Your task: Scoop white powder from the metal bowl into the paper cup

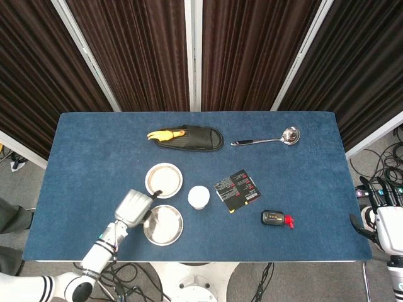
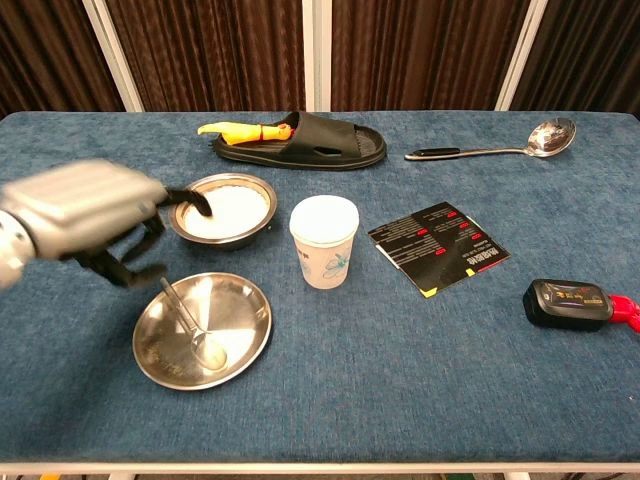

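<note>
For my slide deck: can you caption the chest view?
Left robot hand hovers beside the metal bowl of white powder; a small spoon lies in the steel plate near the paper cup.

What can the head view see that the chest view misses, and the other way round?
Only the head view shows the right hand, waiting off the table's right edge, fingers apart, holding nothing, plus the floor around the table.

Only the chest view plainly shows the small spoon lying in the metal plate, released, and the print on the paper cup.

Both show the left hand, the metal bowl of white powder, the slipper, ladle, black card and black device.
</note>
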Controlling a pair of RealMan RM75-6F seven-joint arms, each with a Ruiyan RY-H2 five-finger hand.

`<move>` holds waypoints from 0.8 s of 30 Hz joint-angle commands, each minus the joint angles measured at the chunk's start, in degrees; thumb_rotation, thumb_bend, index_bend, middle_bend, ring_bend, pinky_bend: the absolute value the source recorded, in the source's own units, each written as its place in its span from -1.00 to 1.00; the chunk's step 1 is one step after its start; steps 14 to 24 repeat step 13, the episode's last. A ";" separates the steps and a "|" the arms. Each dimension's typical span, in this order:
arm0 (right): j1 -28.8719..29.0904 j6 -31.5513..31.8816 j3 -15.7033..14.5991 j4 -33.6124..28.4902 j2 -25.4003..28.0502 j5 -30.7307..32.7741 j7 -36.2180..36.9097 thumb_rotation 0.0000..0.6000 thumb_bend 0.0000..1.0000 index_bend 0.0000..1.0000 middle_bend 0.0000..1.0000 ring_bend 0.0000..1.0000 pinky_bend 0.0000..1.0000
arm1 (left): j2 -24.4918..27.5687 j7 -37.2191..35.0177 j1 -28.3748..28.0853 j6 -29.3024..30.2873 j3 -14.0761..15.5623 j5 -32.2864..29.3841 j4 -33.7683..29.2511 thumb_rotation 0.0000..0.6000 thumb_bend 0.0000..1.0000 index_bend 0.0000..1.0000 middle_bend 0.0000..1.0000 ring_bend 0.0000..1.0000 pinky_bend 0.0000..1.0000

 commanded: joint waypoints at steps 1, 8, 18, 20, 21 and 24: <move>0.07 -0.38 -0.10 -0.01 0.29 0.12 0.06 1.00 -0.56 -0.85 -0.49 -1.00 -0.84 | 5.63 -8.45 5.02 8.28 -3.87 -0.01 1.24 1.00 -0.17 -0.49 0.40 0.22 0.67; 0.89 -1.70 -0.03 0.96 -0.54 0.21 1.35 1.00 -0.56 -0.85 -0.55 -1.00 -0.85 | 13.56 -23.01 12.71 13.26 -2.46 2.27 11.24 1.00 -0.36 -0.47 -0.37 -0.56 -0.39; 1.04 -1.19 -0.11 1.74 -1.87 -0.60 1.80 1.00 -0.56 -0.85 -0.56 -1.00 -0.86 | 14.86 -27.64 19.03 20.27 0.40 6.05 14.18 1.00 -0.55 -0.47 -0.42 -0.60 -0.51; 1.04 -1.19 -0.11 1.74 -1.87 -0.60 1.80 1.00 -0.56 -0.85 -0.56 -1.00 -0.86 | 14.86 -27.64 19.03 20.27 0.40 6.05 14.18 1.00 -0.55 -0.47 -0.42 -0.60 -0.51; 1.04 -1.19 -0.11 1.74 -1.87 -0.60 1.80 1.00 -0.56 -0.85 -0.56 -1.00 -0.86 | 14.86 -27.64 19.03 20.27 0.40 6.05 14.18 1.00 -0.55 -0.47 -0.42 -0.60 -0.51; 1.04 -1.19 -0.11 1.74 -1.87 -0.60 1.80 1.00 -0.56 -0.85 -0.56 -1.00 -0.86 | 14.86 -27.64 19.03 20.27 0.40 6.05 14.18 1.00 -0.55 -0.47 -0.42 -0.60 -0.51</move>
